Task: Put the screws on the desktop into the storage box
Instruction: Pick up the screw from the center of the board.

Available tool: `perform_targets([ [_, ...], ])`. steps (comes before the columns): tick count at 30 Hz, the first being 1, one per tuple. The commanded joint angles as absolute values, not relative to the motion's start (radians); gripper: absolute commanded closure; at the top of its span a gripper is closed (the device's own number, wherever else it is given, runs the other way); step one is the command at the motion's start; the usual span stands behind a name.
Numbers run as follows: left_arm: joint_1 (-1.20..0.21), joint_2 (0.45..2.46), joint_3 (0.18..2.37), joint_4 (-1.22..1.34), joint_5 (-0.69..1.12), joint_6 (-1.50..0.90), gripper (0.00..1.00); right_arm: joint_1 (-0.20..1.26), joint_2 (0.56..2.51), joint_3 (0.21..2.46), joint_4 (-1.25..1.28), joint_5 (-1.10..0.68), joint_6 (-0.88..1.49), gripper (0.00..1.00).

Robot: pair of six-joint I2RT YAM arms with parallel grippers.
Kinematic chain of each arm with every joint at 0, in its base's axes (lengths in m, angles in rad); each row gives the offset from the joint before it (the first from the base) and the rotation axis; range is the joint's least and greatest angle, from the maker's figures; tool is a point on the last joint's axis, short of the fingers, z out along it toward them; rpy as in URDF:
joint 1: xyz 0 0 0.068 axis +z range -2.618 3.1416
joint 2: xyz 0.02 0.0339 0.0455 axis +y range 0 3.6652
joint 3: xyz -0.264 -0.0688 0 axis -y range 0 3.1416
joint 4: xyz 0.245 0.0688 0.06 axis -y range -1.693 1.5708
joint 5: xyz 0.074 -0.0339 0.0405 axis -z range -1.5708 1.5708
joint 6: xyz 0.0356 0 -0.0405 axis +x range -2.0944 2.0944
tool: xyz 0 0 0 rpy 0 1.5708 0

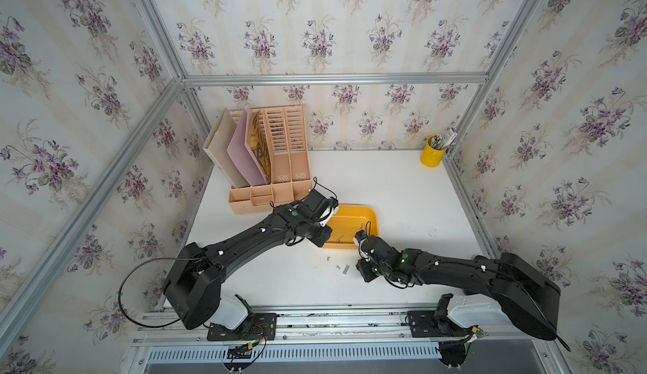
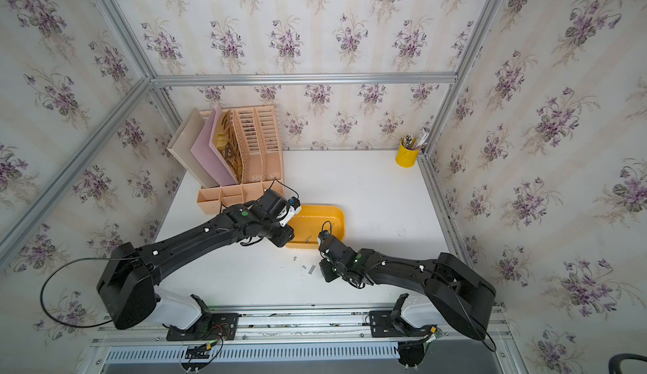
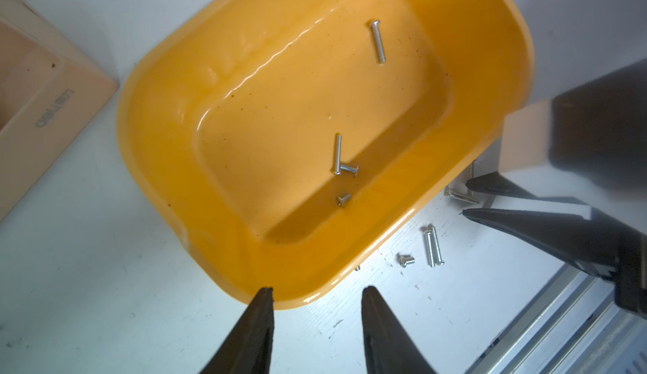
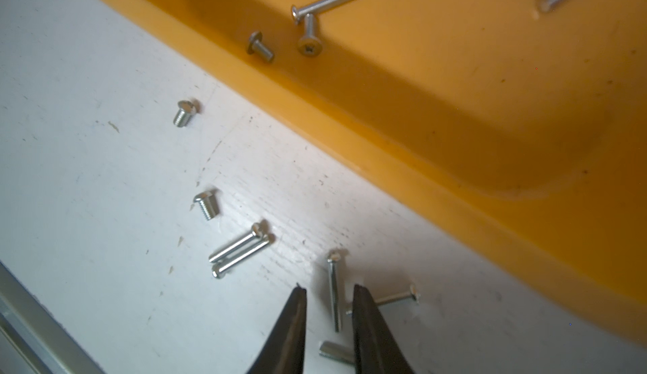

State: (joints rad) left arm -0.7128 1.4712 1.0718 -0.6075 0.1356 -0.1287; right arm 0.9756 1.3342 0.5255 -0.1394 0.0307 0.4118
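Observation:
The yellow-orange storage box (image 1: 353,214) (image 2: 315,214) sits mid-desktop. Several silver screws lie inside it, one long screw (image 3: 378,41) apart from a cluster (image 3: 337,153). Several more screws lie on the white desktop (image 1: 402,186) just in front of the box, among them a short one (image 4: 184,113) and a side-by-side pair (image 4: 238,246). My right gripper (image 4: 329,287) is low over the desktop, open a little. A long screw (image 4: 334,277) lies between its fingers with a gap on each side. My left gripper (image 3: 317,290) is open and empty over the box's near-left rim (image 3: 147,137).
A peach slatted file organiser (image 1: 276,165) stands at the back left, close behind the left arm. A yellow pen cup (image 1: 433,153) is in the back right corner. Aluminium rails (image 1: 315,319) run along the desktop's front edge.

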Motion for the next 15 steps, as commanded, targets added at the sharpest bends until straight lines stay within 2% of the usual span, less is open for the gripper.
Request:
perform_targets([
  [1, -0.705, 1.463, 1.065, -0.591, 0.144, -0.137, 0.54, 0.976, 1.342, 0.535, -0.129, 0.055, 0.393, 0.73],
  [6, -0.702, 1.458, 1.053, -0.588, 0.144, -0.138, 0.54, 0.981, 1.39, 0.56, -0.159, 0.056, 0.399, 0.76],
  [15, -0.696, 1.439, 1.025, -0.572, 0.159, -0.143, 0.54, 1.0, 1.428, 0.622, -0.263, 0.067, 0.411, 0.76],
])
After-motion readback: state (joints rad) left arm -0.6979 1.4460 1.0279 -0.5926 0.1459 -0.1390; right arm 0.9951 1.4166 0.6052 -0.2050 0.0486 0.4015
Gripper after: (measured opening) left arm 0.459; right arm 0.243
